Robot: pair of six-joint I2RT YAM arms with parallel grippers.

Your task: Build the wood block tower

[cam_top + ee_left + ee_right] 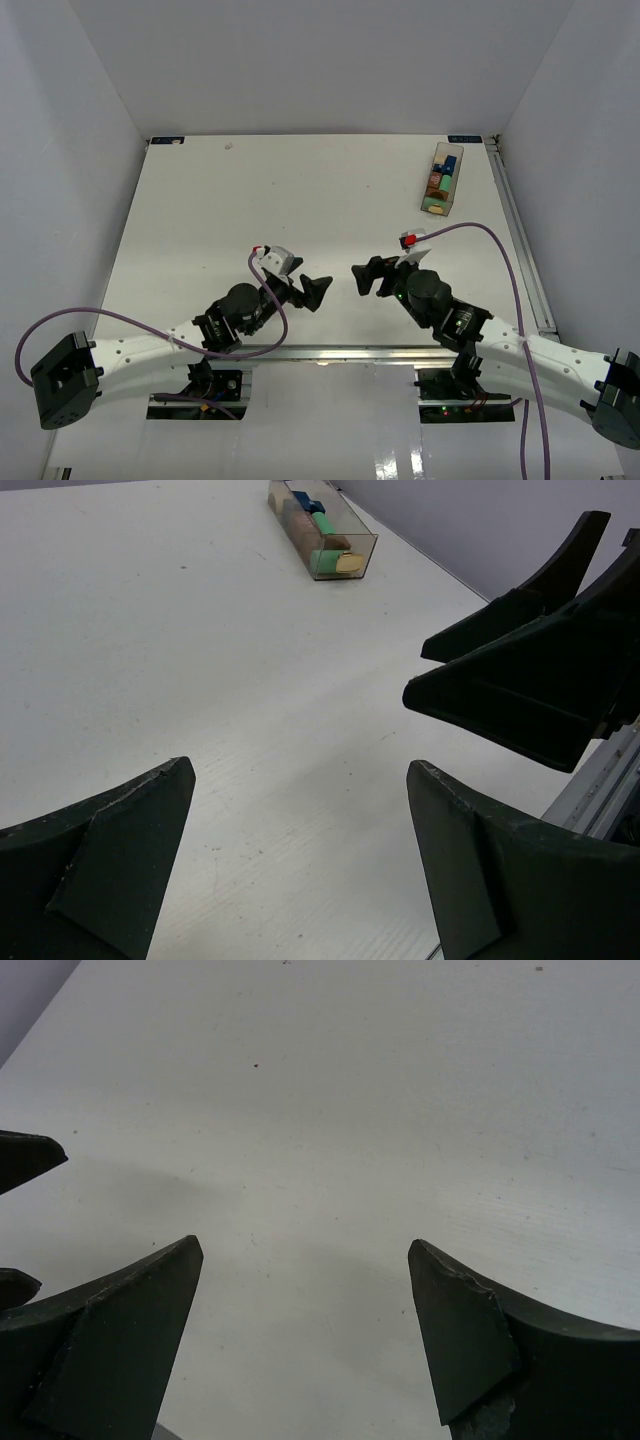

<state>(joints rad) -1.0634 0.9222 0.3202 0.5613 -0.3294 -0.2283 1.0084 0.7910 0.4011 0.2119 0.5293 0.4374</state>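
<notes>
The wooden blocks (441, 181) lie packed inside a clear plastic box (431, 205) at the far right of the table: blue, brown, green and tan pieces show. The box also shows at the top of the left wrist view (360, 550), with a green cylinder (326, 528) and a tan piece (349, 566) inside. My left gripper (318, 288) is open and empty near the table's front middle. My right gripper (362, 276) is open and empty, facing it a short gap away. The right gripper's fingers (530, 680) show in the left wrist view.
A metal rail (520, 240) runs along the table's right edge. White walls enclose the table at the back and on both sides. Purple cables (480, 232) loop from each arm. The left gripper's fingertips (25, 1155) poke into the right wrist view.
</notes>
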